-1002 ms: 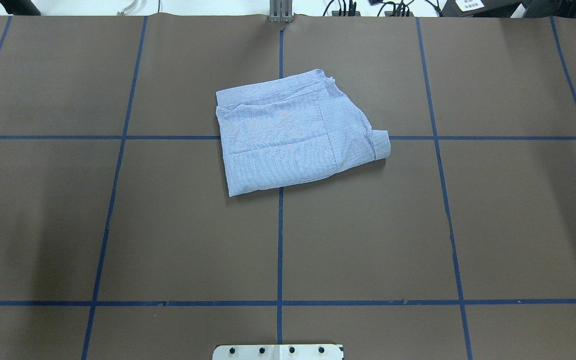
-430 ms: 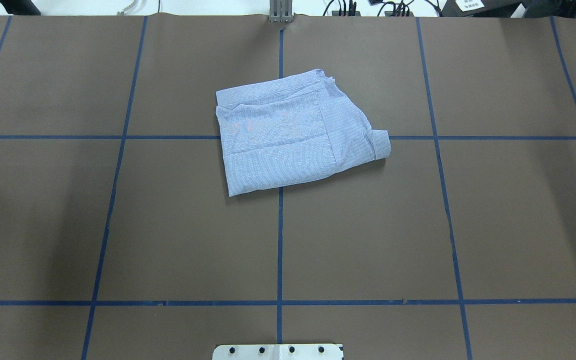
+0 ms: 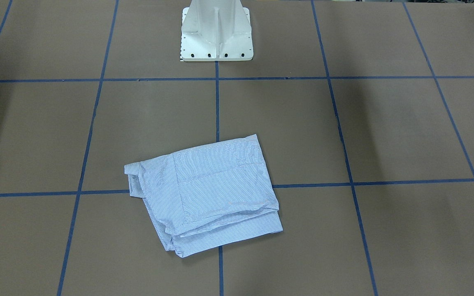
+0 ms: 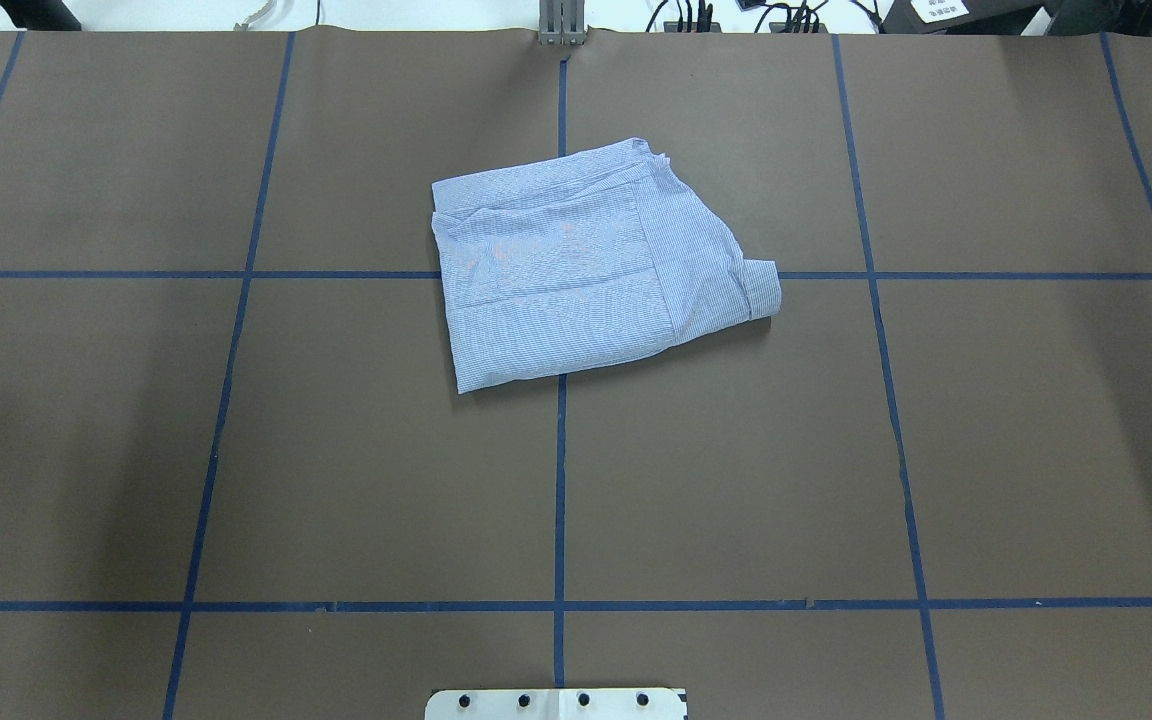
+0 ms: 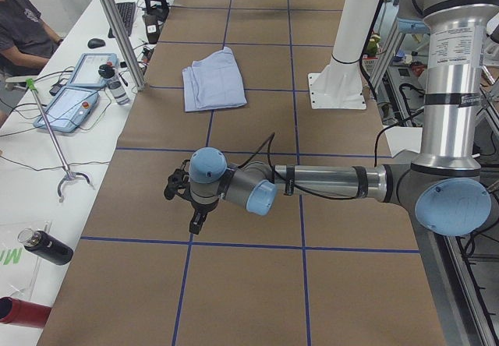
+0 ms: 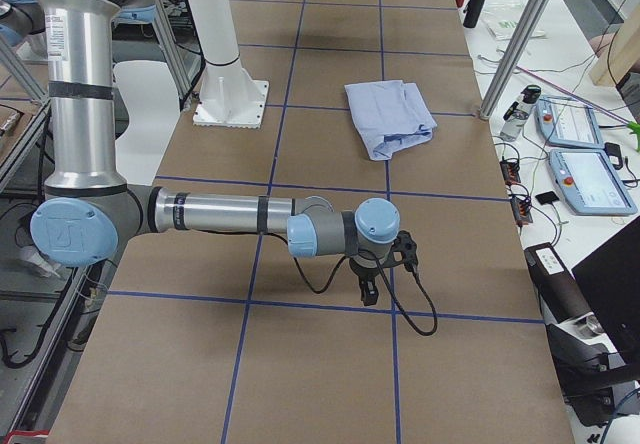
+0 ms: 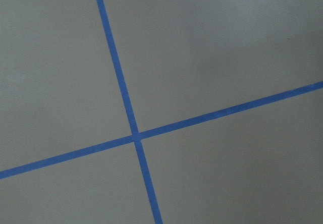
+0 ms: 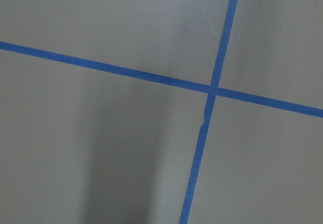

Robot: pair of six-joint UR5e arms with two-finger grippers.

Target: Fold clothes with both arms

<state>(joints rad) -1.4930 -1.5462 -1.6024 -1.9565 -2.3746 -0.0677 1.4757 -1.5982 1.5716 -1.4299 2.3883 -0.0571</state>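
Observation:
The light blue striped shirt (image 4: 591,265) lies folded into a compact, roughly square bundle near the middle of the brown table; it also shows in the front view (image 3: 208,193), the left view (image 5: 212,79) and the right view (image 6: 390,116). One sleeve cuff sticks out at its right side (image 4: 761,290). Neither arm touches it. My left gripper (image 5: 191,221) hangs over the table's left end, far from the shirt. My right gripper (image 6: 367,289) hangs over the right end. Both show only in the side views, and both are wide open.
The white pedestal base (image 3: 216,31) stands at the robot's side of the table. Blue tape lines (image 4: 560,480) grid the brown cover. Teach pendants (image 6: 580,169), cables and a bottle (image 5: 47,246) lie on the side bench. A person (image 5: 19,26) sits beyond it.

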